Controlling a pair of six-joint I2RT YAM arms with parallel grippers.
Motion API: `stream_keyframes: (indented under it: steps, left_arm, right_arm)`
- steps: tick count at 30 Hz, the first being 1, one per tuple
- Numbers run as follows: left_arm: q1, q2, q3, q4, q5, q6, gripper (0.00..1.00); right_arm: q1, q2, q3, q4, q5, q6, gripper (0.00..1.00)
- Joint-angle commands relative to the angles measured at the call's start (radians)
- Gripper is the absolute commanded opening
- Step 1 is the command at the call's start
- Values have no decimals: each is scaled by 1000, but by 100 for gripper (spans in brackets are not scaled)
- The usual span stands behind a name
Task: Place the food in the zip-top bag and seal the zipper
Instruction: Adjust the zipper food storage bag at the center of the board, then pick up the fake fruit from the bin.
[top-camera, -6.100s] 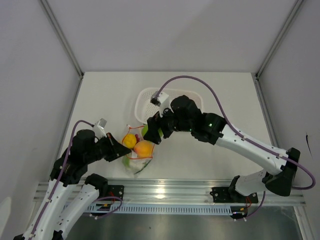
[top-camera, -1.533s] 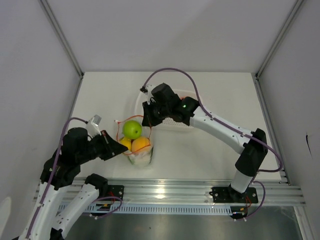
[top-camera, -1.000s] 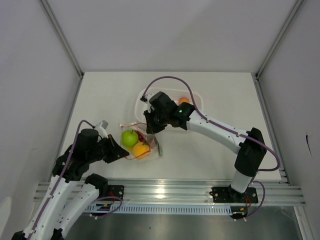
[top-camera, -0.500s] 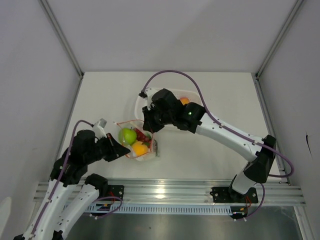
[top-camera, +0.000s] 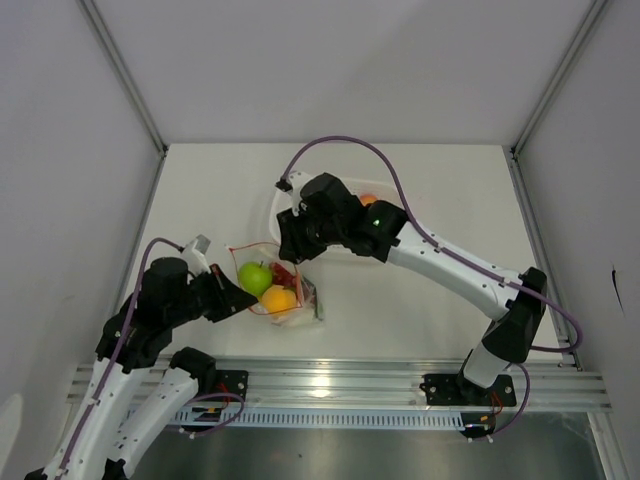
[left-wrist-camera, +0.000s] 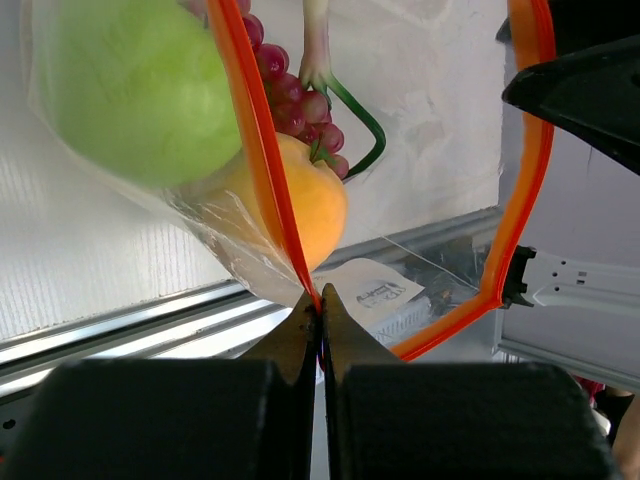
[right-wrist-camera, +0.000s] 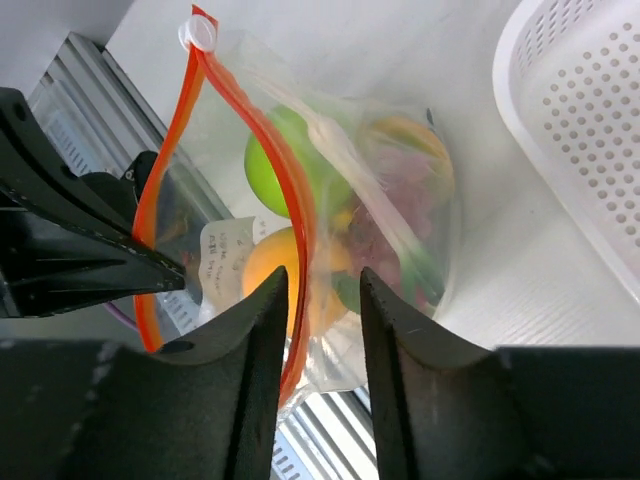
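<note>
The clear, floppy plastic zip-top bag (top-camera: 305, 300) lies on the matte white table (top-camera: 420, 300) between the two grippers, with its mouth gaping. Its film is thin, wrinkled and glossy, so the food shows through. The thin red-orange zipper strip (right-wrist-camera: 285, 170) frames the mouth as a smooth, flat band. At its end farthest from the right gripper (right-wrist-camera: 322, 282) sits a small white round tab (right-wrist-camera: 197, 33).

The left gripper (left-wrist-camera: 318, 312) is closed tight, its two black fingers pinching the zipper strip where the band bends. From that pinch one branch runs ahead along the fruit, and the other curves away to the fingers' right.

Just ahead and left of these fingertips sits a smooth round green apple (left-wrist-camera: 130, 90). Directly ahead, pressed against the film, is a glossy orange ball-shaped fruit (left-wrist-camera: 315, 200). Beyond it lies a knobbly cluster of dark red grapes (left-wrist-camera: 295, 95). A white paper label (right-wrist-camera: 222, 262) shows through the film.

The right gripper hangs over the bag's mouth with its fingers a narrow way apart and holding nothing. The zipper strip passes under the gap between them, and I cannot tell whether either finger touches it.

To this gripper's right stands a white perforated plastic basket (right-wrist-camera: 580, 120), with a thick rounded rim and rows of round holes.
</note>
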Motion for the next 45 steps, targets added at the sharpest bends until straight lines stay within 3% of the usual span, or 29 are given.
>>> stream_keyframes:
  steps: [1, 6, 8, 13, 18, 21, 25, 31, 38, 45]
  left_arm:
    - [2, -5, -4, 31, 6, 14, 1]
    - [2, -10, -36, 45, 13, 11, 1]
    - [2, -8, -38, 47, 13, 11, 0]
    - [2, -5, -24, 47, 14, 16, 1]
    - [2, -14, -18, 40, 19, 13, 1]
    - [2, -17, -19, 39, 22, 13, 1]
    - [2, -25, -27, 39, 32, 3, 0]
    - [2, -33, -32, 43, 40, 2, 0]
    - [2, -30, -38, 40, 42, 3, 1]
    - [2, -18, -73, 74, 66, -10, 1]
  right_arm:
    - [0, -8, 56, -13, 28, -15, 46]
    - [-5, -47, 122, -67, 111, -51, 69]
    - [-25, -82, 139, -70, 154, -63, 85]
    - [-161, -134, 118, -32, 177, -40, 99]
    - [-333, -194, -26, 135, 171, 0, 99]
    - [-374, -165, -95, 211, 284, -15, 99]
    - [-423, 7, -49, 173, 429, 27, 99]
    - [-480, 240, -19, 220, 418, 100, 99]
    - [-520, 470, 134, 187, 430, 156, 99]
    - [-537, 568, 167, 222, 406, 163, 99]
